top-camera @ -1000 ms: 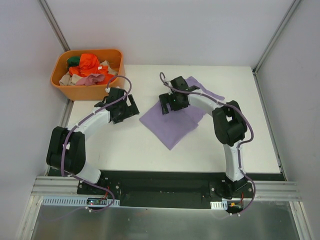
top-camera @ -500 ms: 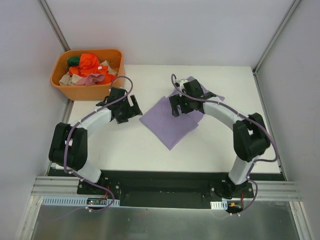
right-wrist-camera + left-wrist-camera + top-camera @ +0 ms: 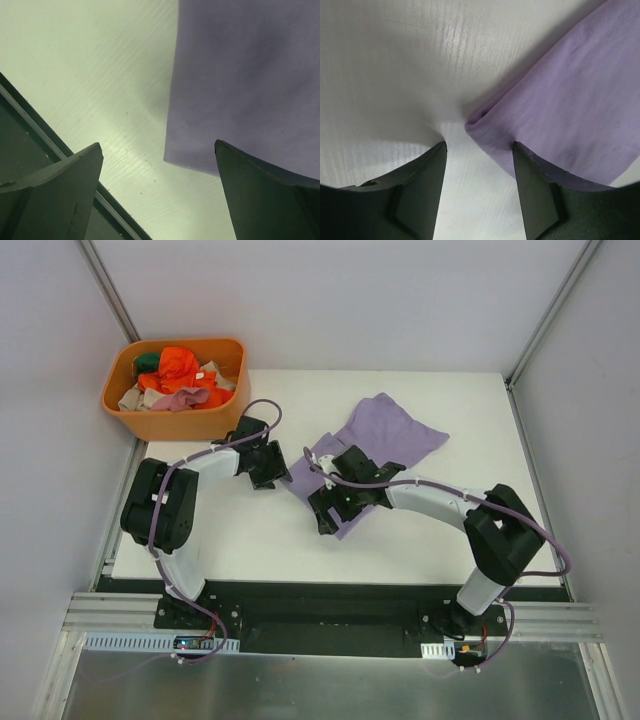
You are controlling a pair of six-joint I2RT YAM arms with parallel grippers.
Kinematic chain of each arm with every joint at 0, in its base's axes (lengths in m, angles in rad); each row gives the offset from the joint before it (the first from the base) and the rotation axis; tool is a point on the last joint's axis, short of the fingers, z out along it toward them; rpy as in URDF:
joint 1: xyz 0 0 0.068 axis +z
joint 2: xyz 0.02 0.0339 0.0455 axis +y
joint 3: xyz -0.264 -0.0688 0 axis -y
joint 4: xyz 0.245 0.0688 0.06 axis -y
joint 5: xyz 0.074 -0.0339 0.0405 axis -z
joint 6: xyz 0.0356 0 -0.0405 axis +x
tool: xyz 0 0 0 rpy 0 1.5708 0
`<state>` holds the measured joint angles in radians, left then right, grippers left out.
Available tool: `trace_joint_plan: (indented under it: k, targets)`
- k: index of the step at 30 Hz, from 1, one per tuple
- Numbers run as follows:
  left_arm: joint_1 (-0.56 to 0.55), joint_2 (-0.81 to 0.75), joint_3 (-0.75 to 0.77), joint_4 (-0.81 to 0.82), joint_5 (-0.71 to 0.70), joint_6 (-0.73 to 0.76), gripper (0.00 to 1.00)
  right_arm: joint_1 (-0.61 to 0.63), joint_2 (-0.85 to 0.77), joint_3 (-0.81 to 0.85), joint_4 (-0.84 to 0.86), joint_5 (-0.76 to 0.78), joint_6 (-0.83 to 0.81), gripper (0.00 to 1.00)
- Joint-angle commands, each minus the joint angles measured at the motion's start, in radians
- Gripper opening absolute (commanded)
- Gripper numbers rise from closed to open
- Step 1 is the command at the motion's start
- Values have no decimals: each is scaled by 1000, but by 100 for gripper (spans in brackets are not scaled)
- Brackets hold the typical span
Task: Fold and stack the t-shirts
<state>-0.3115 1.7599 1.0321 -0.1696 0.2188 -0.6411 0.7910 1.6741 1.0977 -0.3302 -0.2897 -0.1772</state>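
Note:
A lavender t-shirt point(image 3: 390, 430) lies partly folded on the white table point(image 3: 230, 530). My left gripper point(image 3: 268, 465) sits low at the shirt's left corner. In the left wrist view the left gripper point(image 3: 479, 145) is open, its jaws partly apart, and the folded corner of the lavender cloth point(image 3: 570, 100) lies just ahead of its tips, with the right fingertip point(image 3: 530, 165) over the cloth edge. My right gripper point(image 3: 325, 512) is at the shirt's near corner. In the right wrist view the right gripper point(image 3: 157, 145) is wide open, with the lavender corner point(image 3: 250, 75) ahead of its tips and nothing held.
An orange tub point(image 3: 175, 420) stands at the table's far left corner, holding orange-red point(image 3: 178, 365), green point(image 3: 147, 362), beige point(image 3: 128, 398) and pink point(image 3: 185, 398) shirts. The table's dark front rail point(image 3: 30, 135) runs close under my right gripper.
My right gripper swung from the shirt's far side to its near corner. My left gripper slid right to the shirt's left corner and its jaws narrowed.

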Motion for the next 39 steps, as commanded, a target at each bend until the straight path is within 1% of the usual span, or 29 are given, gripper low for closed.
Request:
trace_joint_plan:
  k: [1,4,6,8,11,14,16,19,21,25,26,28,32,33,36,37,39]
  targets:
    - [-3,38,43,10,-4,6,54,40,-33,16,-73,69,-41,96]
    - [-3,68,62,10,-1,3,51,85,-16,19,-89,93,-56,96]
    - [-3,79,75,9,4,4,44,106,-1,36,-115,141,-64,96]
    - [-3,82,74,10,11,4,35,131,10,44,-133,191,-73,96]
    - [-5,73,63,10,7,3,17,163,22,53,-135,215,-90,98]
    - [-6,67,51,10,4,4,2,194,39,57,-141,250,-110,99]
    - [-6,67,49,10,1,6,0,209,61,65,-153,282,-128,95]
    - [-6,69,49,10,2,8,0,212,102,80,-167,284,-143,86]
    - [-6,64,48,10,-4,9,0,212,127,94,-181,282,-143,77]
    - [-8,46,36,9,-18,3,0,217,156,93,-179,284,-146,67]
    - [-6,41,33,8,-22,3,0,218,167,91,-184,315,-148,63]
    - [-8,32,29,8,-24,0,0,221,188,96,-202,339,-143,54]
    - [-5,6,17,10,-38,-5,0,241,216,103,-230,411,-131,31]
    - [-5,0,13,9,-41,-8,0,244,217,103,-234,423,-130,27]
    - [-5,-26,0,8,-47,-17,0,257,205,102,-250,400,-136,16]
    - [-5,-39,-7,8,-50,-20,0,261,196,103,-247,383,-136,9]
    - [-5,-74,-27,8,-74,-31,0,263,161,106,-247,318,-137,1]
